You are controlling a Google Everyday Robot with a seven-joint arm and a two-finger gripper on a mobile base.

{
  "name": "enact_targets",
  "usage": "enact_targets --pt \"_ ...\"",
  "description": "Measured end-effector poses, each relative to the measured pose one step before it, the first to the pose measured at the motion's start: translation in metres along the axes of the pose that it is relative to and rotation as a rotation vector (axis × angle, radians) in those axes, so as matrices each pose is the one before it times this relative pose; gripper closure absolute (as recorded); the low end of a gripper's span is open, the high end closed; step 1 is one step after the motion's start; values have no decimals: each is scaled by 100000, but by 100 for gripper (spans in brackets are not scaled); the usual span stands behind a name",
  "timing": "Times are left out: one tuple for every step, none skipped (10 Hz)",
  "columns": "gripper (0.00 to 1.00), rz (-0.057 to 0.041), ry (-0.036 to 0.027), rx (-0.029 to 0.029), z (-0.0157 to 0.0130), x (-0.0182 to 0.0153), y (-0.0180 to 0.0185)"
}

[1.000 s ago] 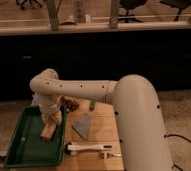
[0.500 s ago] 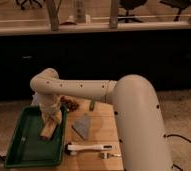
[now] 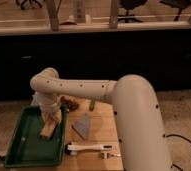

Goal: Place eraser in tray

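Camera view. Pincer (image 3: 52, 120) positioned over tray (image 3: 24, 146), clamped narrow on upper end of eraser (image 3: 48, 131). Eraser tilted, lower end seemingly rested on tray floor. No shift noted over last second. Judged: only release outstanding.

Arm (image 3: 89, 91): stretched leftward, elbow bent, wrist turned downward.
Tool (image 3: 51, 120): low at left, pointing down, closed.

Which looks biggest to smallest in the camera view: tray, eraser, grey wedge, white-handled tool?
1. tray
2. white-handled tool and grey wedge, too alike to rank
3. eraser, smallest, in the shut gripper over the tray
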Motion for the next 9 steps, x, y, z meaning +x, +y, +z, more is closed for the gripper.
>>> enact_targets --pt "99 160 -33 54 9 68 -1" --pt "99 133 -50 143 -26 39 -18" --pt "99 90 6 127 -38 39 -44" --pt "99 149 -74 67 13 43 -4" --pt "97 209 19 64 -21 64 -9" --pt "89 362 -24 88 1 21 7" --pt "81 173 -157 -1 98 -21 -4" --pt "72 230 35 562 10 53 -116" --pt "61 303 50 466 8 106 -30"
